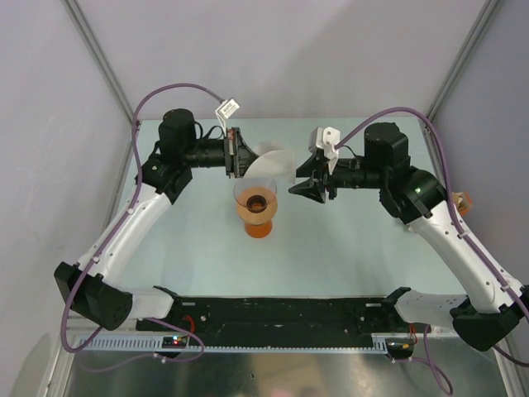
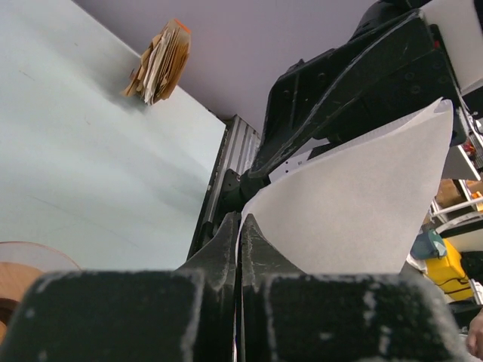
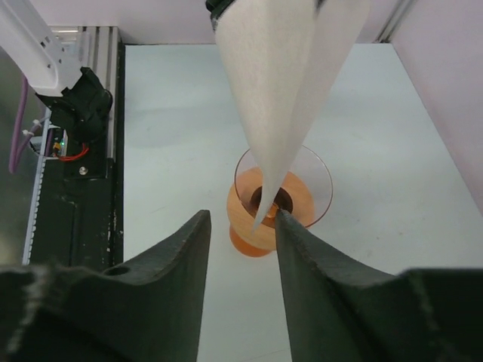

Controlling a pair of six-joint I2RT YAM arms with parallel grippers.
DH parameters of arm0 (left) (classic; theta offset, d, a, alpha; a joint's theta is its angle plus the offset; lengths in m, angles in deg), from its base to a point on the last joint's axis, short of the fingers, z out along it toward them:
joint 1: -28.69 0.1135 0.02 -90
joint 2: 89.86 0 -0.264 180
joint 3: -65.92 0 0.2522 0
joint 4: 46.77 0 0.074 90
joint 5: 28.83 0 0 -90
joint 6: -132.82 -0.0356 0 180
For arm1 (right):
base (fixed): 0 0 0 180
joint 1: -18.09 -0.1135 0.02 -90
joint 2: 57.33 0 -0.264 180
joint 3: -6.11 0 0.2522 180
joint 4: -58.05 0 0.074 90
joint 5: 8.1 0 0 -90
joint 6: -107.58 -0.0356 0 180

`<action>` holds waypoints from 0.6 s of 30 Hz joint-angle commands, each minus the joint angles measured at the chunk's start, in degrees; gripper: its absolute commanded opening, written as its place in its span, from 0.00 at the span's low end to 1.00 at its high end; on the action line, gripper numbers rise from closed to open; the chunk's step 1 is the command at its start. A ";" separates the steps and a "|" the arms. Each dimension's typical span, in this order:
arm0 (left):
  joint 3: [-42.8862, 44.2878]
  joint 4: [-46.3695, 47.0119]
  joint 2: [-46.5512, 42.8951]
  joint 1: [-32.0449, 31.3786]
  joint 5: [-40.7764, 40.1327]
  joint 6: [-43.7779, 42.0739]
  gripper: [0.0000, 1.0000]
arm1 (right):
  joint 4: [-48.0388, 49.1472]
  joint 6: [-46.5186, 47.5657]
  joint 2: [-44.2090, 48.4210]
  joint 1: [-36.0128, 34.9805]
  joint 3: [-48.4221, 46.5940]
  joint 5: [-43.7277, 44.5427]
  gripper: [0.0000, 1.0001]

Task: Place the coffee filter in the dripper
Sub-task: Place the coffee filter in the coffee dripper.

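We see the thin white paper cone coffee filter [image 3: 279, 90] up in the air, point down, over the mouth of the clear cone-shaped dripper [image 3: 298, 197] with the orange base, not seated in it. The left end effector [image 2: 240, 226] is clenched on the filter's edge. The right end effector [image 3: 241, 219] is released, jaws apart, just right of the filter. The dripper stands upright mid counter [image 1: 347, 248]. A tan-and-white paper stack [image 2: 160, 62] sits at the counter's right edge.
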 commanded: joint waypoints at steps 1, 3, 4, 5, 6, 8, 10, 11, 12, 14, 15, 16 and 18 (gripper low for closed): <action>-0.94 5.64 -3.04 -0.53 1.25 0.43 0.00 | 2.47 1.58 -0.60 -0.99 -0.64 3.45 0.41; -2.16 8.42 -3.50 -0.55 1.70 2.16 0.00 | 2.24 2.63 -0.82 -1.29 -0.65 4.71 0.35; -2.54 9.29 -3.68 -0.60 1.85 2.72 0.00 | 2.22 3.17 -0.86 -1.37 -0.65 5.36 0.29; -2.77 9.77 -3.77 -0.58 1.96 3.31 0.00 | 2.21 3.71 -0.97 -1.46 -0.65 6.21 0.22; -2.84 10.10 -3.72 -0.61 2.11 3.79 0.00 | 2.29 4.41 -0.97 -1.45 -0.65 7.12 0.15; -2.83 10.34 -3.51 -0.59 2.68 4.78 0.00 | 2.83 5.76 -0.78 -1.39 -0.52 8.48 0.04; -2.96 10.40 -3.42 -0.57 3.05 5.53 0.00 | 3.56 7.52 -0.49 -1.13 -0.31 8.93 0.01; -3.03 10.37 -3.28 -0.56 3.44 5.90 0.00 | 4.02 8.34 -0.34 -0.89 -0.13 8.83 0.00; -3.01 10.22 -3.13 -0.56 3.73 6.22 0.00 | 4.34 9.41 -0.05 -0.65 0.05 8.43 0.00; -3.23 9.63 -3.06 -0.56 4.19 6.59 0.00 | 4.88 11.66 0.33 -0.19 0.43 7.66 0.00; -3.29 9.37 -3.11 -0.60 4.32 6.52 0.00 | 4.94 12.52 0.51 -0.08 0.55 7.36 0.00; -3.45 9.15 -3.26 -0.62 4.26 6.36 0.00 | 4.98 13.08 0.55 -0.06 0.61 7.17 0.00; -3.78 8.70 -3.55 -0.64 3.66 5.73 0.00 | 4.78 14.08 0.76 -0.05 0.70 6.84 0.00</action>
